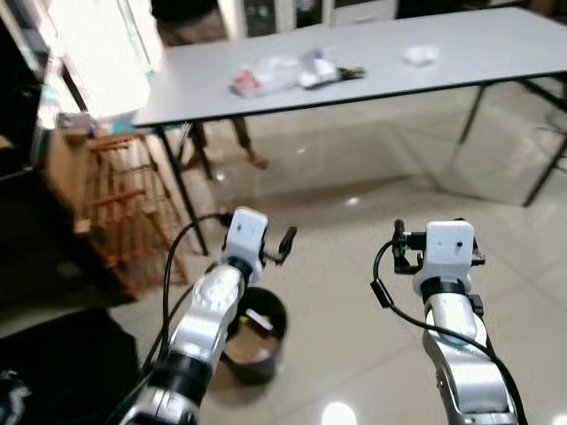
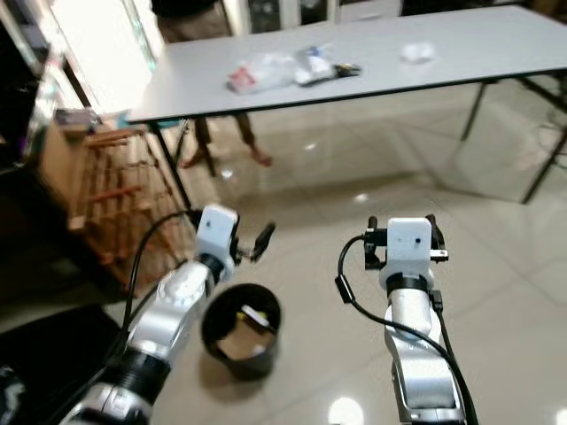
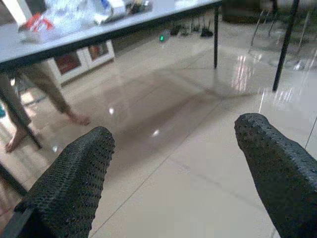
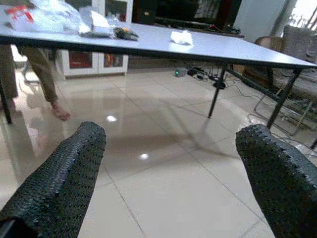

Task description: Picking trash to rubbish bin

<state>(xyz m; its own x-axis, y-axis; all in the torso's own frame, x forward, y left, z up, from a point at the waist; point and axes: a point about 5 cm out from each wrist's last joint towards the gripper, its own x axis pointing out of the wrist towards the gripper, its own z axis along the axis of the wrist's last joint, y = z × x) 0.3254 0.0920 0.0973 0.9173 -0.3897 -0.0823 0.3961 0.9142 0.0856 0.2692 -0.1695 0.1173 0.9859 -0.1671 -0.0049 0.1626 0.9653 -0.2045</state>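
Observation:
A black rubbish bin [image 1: 259, 339] stands on the tiled floor just under my left forearm, with some brown and white scraps inside. On the grey table [image 1: 461, 44] ahead lie a heap of clear plastic bags and wrappers [image 1: 283, 73] and a crumpled white paper [image 1: 421, 55]. My left gripper [image 3: 173, 134] is open above the bin, held out toward the table with nothing between its fingers. To its right at about the same height, my right gripper [image 4: 171, 134] is also open and holds nothing.
A person's trousered legs and bare feet [image 1: 246, 146] stand behind the table's left end. A wooden rack [image 1: 115, 204] sits at the left by a table leg [image 1: 182, 190]. Black table and chair legs [image 1: 545, 168] stand at the right. Glossy floor [image 1: 354, 212] lies between me and the table.

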